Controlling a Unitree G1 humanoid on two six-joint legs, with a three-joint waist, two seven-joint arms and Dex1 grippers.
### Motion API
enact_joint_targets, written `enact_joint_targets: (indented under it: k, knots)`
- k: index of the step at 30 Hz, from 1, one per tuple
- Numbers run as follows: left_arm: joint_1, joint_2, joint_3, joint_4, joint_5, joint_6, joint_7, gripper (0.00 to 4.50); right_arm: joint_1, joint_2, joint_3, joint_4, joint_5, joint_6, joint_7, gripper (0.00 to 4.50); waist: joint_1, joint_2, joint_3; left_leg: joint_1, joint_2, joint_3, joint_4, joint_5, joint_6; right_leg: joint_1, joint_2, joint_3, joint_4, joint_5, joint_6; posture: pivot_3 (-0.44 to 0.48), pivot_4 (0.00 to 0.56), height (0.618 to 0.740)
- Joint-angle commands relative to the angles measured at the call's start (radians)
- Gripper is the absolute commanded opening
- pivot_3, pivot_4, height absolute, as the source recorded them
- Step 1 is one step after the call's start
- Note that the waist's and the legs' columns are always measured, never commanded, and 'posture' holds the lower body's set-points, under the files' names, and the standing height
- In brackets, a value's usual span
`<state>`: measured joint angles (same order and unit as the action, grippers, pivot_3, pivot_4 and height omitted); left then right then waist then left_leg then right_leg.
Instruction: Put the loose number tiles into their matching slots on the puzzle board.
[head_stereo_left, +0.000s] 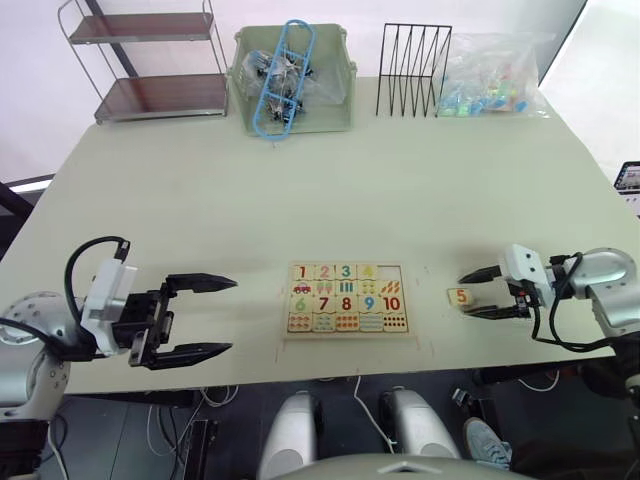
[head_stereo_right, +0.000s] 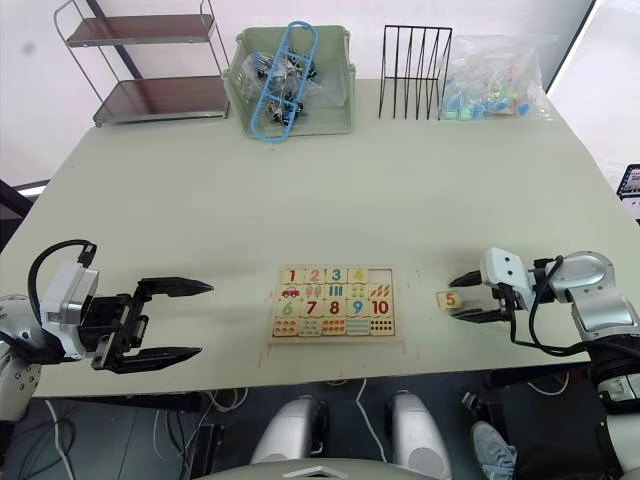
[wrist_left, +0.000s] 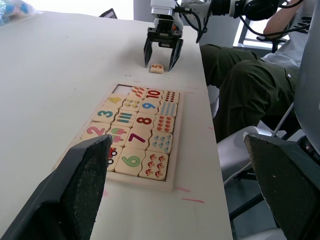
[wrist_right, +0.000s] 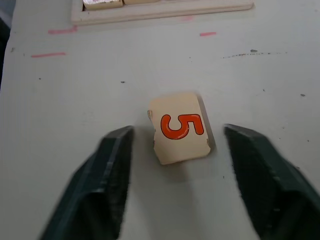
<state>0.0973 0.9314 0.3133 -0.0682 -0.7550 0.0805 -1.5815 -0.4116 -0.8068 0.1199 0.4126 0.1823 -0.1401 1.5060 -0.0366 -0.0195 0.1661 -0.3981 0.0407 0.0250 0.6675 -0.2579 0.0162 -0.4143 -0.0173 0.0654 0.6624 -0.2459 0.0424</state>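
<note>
On the left, the robot's left gripper (head_stereo_left: 205, 316) hangs over the big pale table (head_stereo_left: 200, 200) with its two black fingers spread wide and nothing in them. In the middle lies the flat pale-wood puzzle board (head_stereo_left: 347, 298). Tiles 1, 2, 3 and 4 sit in its top row, and the last square slot (wrist_left: 120, 89) in that row is bare. To the right of the board, on the table, lies the small wooden tile with the orange 5 (wrist_right: 181, 128). The right gripper (head_stereo_left: 481, 292) has its fingers apart, one on each side of the tile, not pinching it yet.

The tile lies a bit crooked between the fingers. I think closing could twist it or push it away.

At the back, a green plastic bin (head_stereo_left: 293, 80) holds clips and a blue frame.
</note>
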Motion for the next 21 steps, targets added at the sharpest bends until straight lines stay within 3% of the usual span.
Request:
enact_joint_targets:
  k: [1,3,9,21]
  knots:
    - [-0.004,-0.003,0.035,-0.024,-0.016,-0.001,-0.032,4.50,-0.008,-0.009,0.005,0.003,-0.014,-0.022,0.006,1.09,0.000,0.000,0.000,0.000,0.000,0.000,0.000,0.000,0.000,0.000,0.000,0.000,0.000,0.000,0.000,0.000,0.150,0.740]
    - [-0.007,-0.005,0.033,-0.024,-0.015,0.000,-0.032,4.50,-0.012,-0.009,0.004,0.007,-0.019,-0.025,0.005,0.86,0.000,0.000,0.000,0.000,0.000,0.000,0.000,0.000,0.000,0.000,0.000,0.000,0.000,0.000,0.000,0.000,0.150,0.740]
    - [-0.011,-0.010,0.032,-0.027,-0.014,0.003,-0.028,4.50,-0.008,-0.014,-0.009,-0.043,-0.003,0.021,-0.002,0.86,0.000,0.000,0.000,0.000,0.000,0.000,0.000,0.000,0.000,0.000,0.000,0.000,0.000,0.000,0.000,0.000,0.150,0.740]
    - [0.007,-0.038,0.049,-0.056,-0.007,0.002,0.003,4.50,0.010,-0.020,-0.016,-0.449,0.072,0.505,-0.163,0.86,0.001,0.000,0.000,0.000,0.000,-0.001,0.000,0.000,0.000,0.000,0.000,0.000,0.000,0.000,0.000,0.000,0.150,0.740]
